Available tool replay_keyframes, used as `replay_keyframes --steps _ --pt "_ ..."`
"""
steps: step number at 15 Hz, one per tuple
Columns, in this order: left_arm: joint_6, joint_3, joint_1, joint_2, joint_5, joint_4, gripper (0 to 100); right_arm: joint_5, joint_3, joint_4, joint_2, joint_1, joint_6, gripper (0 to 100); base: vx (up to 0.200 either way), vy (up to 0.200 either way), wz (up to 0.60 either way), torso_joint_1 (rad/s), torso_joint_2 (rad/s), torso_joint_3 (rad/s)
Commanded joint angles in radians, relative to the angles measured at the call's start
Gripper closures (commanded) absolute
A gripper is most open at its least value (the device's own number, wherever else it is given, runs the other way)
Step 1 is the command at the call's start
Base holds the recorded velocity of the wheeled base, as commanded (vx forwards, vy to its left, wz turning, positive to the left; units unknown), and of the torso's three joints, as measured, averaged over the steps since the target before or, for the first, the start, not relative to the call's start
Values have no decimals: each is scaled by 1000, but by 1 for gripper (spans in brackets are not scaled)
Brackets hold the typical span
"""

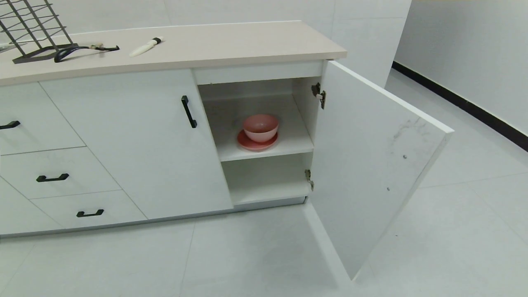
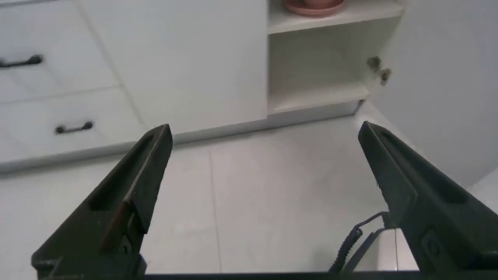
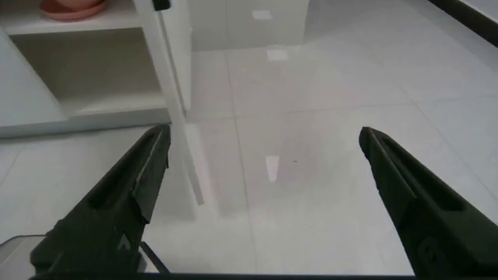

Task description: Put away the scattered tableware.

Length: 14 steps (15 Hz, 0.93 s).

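A pink bowl (image 1: pixel 260 127) sits on a red plate (image 1: pixel 256 144) on the upper shelf (image 1: pixel 288 146) of the open cabinet. The plate's rim (image 2: pixel 313 7) also shows in the left wrist view, and the plate (image 3: pixel 71 8) appears again in the right wrist view. On the countertop (image 1: pixel 231 43) lie a white-bladed knife (image 1: pixel 145 46) and a black-handled utensil (image 1: pixel 84 49). My left gripper (image 2: pixel 264 140) is open over the floor in front of the cabinet, with nothing between its fingers. My right gripper (image 3: pixel 264 144) is open too, low beside the cabinet door edge (image 3: pixel 177 93).
The cabinet door (image 1: pixel 371 165) stands wide open, swung out to the right over the tiled floor. A black wire rack (image 1: pixel 33 29) stands at the counter's far left. Closed drawers (image 1: pixel 53 177) with black handles lie left of the open compartment. The lower shelf (image 1: pixel 268 185) is bare.
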Motion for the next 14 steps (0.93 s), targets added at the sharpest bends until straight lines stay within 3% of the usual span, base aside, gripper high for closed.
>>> replay_keyframes --steps 1,3,7,9,11,14 --pt "0 0 0 1 -1 0 0 -1 0 0 1 0 -1 100 0 0 0 0 0 0" --pt "-23 0 0 1 -2 -2 0 -1 0 0 2 0 2 100 0 0 0 0 0 0" --pt "-29 0 0 1 1 0 0 7 0 -16 1 0 -37 100 0 0 0 0 0 0" --pt "-28 0 0 1 1 0 0 20 0 -241 1 0 -90 100 0 -200 0 0 2 5" --pt "-29 0 0 1 1 0 0 145 -48 -253 90 5 -83 100 0 -100 0 1 1 -1" --pt "-34 0 0 1 1 0 0 149 -178 -368 344 98 -125 100 0 0 0 0 0 0"
